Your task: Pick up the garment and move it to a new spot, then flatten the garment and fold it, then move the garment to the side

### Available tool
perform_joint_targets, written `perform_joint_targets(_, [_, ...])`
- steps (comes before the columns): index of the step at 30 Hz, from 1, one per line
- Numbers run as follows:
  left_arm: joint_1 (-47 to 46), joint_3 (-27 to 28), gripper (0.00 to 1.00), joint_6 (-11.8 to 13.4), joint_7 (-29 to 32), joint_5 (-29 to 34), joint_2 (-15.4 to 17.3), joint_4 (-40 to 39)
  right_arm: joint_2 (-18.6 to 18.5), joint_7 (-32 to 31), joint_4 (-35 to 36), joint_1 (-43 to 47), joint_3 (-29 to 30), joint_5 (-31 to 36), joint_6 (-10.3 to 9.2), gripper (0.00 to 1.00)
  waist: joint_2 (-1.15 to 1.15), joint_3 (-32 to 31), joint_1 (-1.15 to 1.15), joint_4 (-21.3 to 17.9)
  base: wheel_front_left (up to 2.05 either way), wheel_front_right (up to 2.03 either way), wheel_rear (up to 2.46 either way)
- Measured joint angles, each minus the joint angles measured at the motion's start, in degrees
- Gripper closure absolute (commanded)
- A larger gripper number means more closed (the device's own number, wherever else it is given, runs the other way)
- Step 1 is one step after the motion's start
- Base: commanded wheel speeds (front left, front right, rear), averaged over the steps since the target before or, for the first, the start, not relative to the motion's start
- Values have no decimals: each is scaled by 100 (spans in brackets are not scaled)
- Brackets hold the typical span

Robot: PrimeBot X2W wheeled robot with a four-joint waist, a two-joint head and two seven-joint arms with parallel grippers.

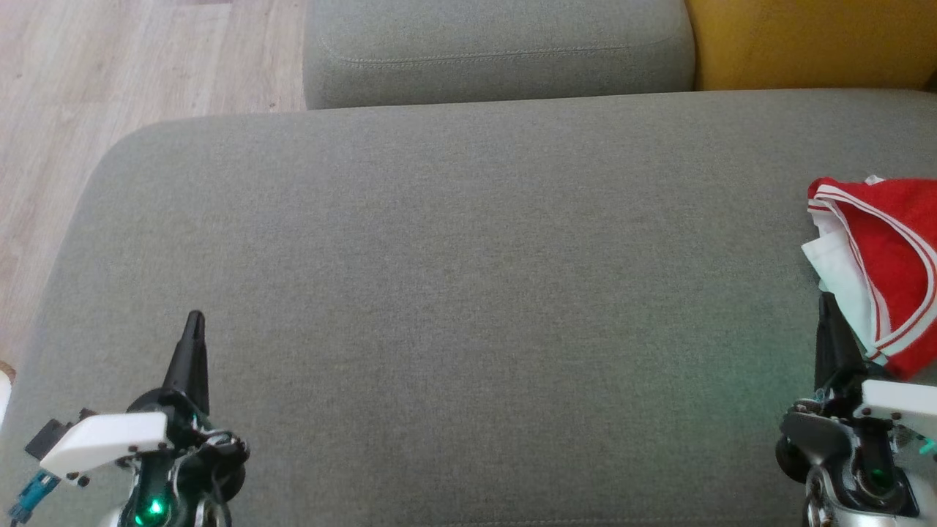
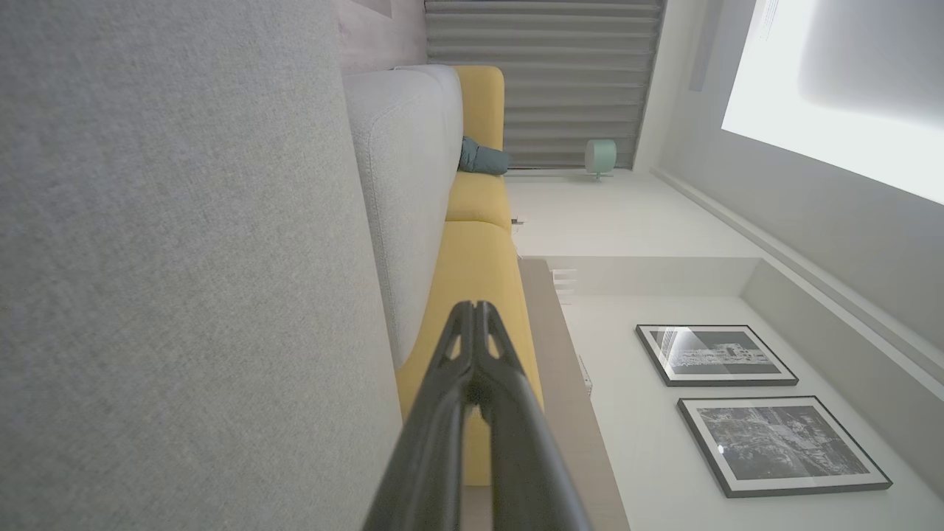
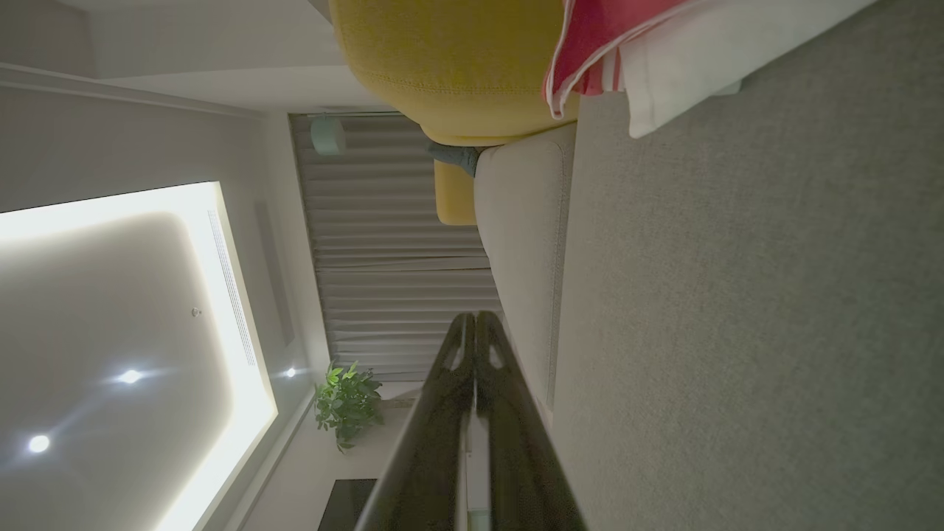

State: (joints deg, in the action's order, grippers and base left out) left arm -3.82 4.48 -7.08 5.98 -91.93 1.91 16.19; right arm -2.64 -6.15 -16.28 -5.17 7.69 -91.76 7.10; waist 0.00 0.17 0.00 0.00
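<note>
Garment (image 1: 893, 249) just beside right tool (image 1: 826, 300); yellow cushion (image 1: 812, 44) behind.

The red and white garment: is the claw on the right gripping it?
No, the garment lies loose on the grey cushion, and the right claw is shut with nothing between its fingers.

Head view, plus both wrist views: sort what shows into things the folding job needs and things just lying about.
Job: red and white garment; grey cushion it lies on; left gripper; right gripper, both shut and empty.
Lying about: yellow sofa; framed pictures; potted plant; wooden floor.
</note>
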Motion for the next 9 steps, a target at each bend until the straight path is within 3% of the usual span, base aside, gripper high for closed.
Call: perform_joint_targets(9, [0,1,100,0,0,0,0,-2,1,0,3,1,1,0,0,100,0,0,0,0,0,0,0])
